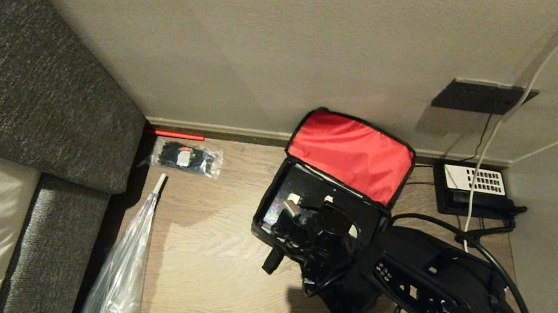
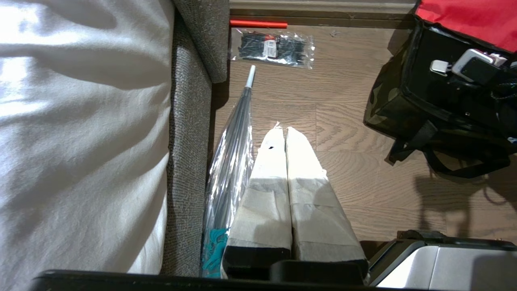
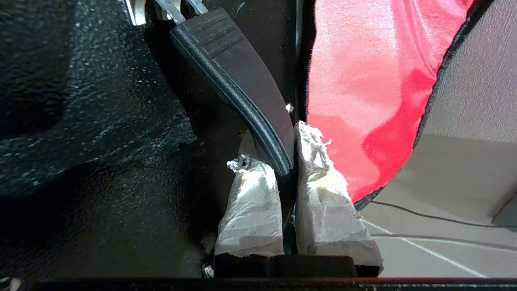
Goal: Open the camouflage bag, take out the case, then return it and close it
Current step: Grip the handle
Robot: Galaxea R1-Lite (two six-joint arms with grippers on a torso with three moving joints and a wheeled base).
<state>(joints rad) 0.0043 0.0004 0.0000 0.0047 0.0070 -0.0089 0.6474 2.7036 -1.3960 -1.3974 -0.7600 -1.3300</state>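
Camouflage bag (image 1: 294,237), small, boxy, soft, black inside: it sits on the wood-grain floor (image 1: 218,259) near the wall, its red-lined lid (image 1: 351,154) standing open. Inside, the right pincer (image 3: 284,161) is clamped on the curved handle of a flat black hard case (image 3: 238,76), tape-wrapped fingers (image 3: 250,194) either side. We'd judge the lift should go straight up, slowly, clear of the lid and the black strap (image 2: 424,137). Left pincer (image 2: 284,133) hangs together over the floor beside the white bed (image 2: 80,121), idle.
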